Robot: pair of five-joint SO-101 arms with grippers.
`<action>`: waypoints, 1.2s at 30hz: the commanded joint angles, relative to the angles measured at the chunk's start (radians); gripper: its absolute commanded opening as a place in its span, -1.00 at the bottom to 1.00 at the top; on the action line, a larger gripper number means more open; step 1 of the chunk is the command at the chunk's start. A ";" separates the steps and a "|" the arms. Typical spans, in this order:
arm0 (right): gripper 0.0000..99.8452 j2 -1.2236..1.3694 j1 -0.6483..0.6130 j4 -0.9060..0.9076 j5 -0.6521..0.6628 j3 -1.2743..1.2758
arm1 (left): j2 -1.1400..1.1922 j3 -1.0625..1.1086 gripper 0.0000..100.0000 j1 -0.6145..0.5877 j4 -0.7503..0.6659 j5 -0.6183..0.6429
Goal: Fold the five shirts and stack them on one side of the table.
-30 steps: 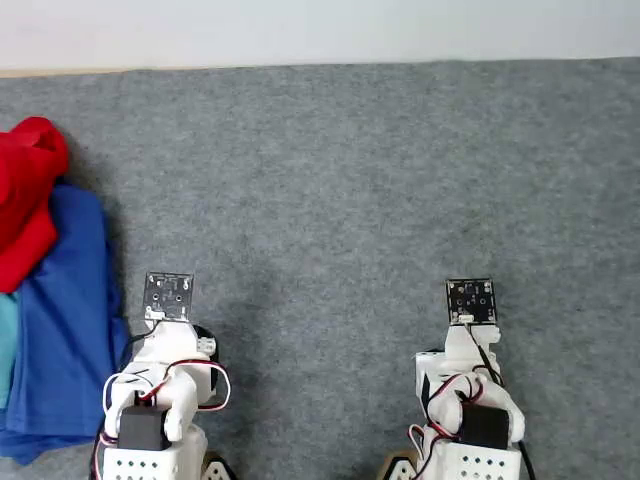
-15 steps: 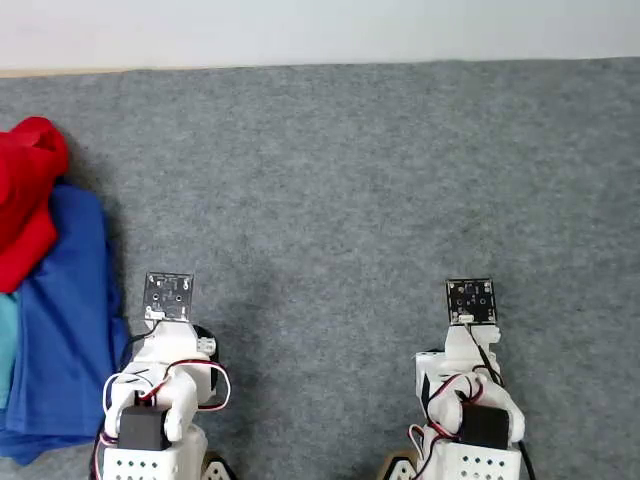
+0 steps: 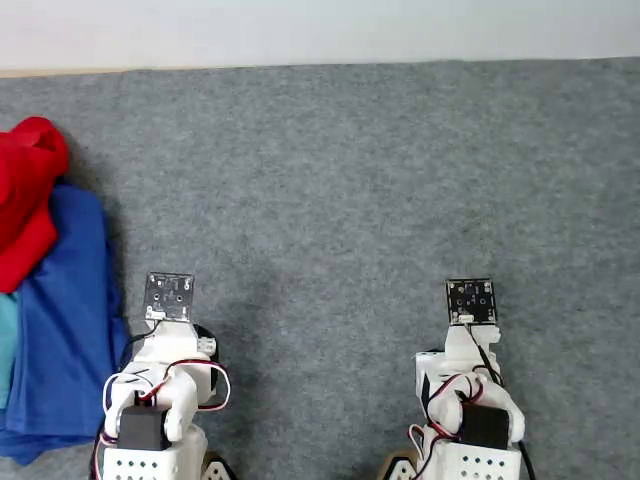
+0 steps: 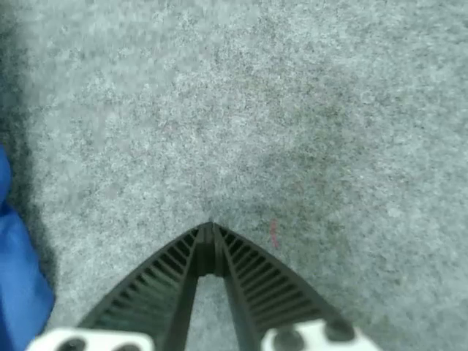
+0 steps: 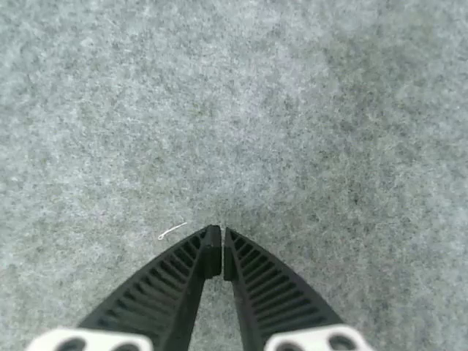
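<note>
A pile of shirts lies at the table's left edge: a crumpled red shirt point(image 3: 28, 195) on top at the back, a folded blue shirt point(image 3: 65, 320) under it, and a strip of teal shirt point(image 3: 6, 345) at the very edge. The blue shirt point(image 4: 14, 285) also shows beside my left gripper point(image 4: 212, 232), which is shut and empty over bare grey felt. My right gripper point(image 5: 217, 235) is shut too, with nothing in it. Both arms sit folded back at the near edge, the left arm point(image 3: 165, 370) just right of the blue shirt, the right arm point(image 3: 468, 380) farther right.
Grey felt point(image 3: 360, 190) covers the whole table. A pale wall strip point(image 3: 320, 30) runs along the far edge. A tiny white thread point(image 5: 172, 231) lies on the felt by my right gripper.
</note>
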 commanded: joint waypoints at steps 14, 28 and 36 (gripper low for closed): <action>-0.97 -0.012 -0.111 -0.004 0.005 0.015 | -0.012 -0.007 -0.82 -0.028 -0.207 -0.037; -0.97 -0.010 -0.239 -0.071 0.020 -0.195 | -0.009 -0.225 -0.67 -0.123 -0.098 -0.038; -0.97 -0.010 -0.136 -0.231 0.218 -0.356 | -0.008 -0.286 -0.83 -0.124 -0.068 -0.038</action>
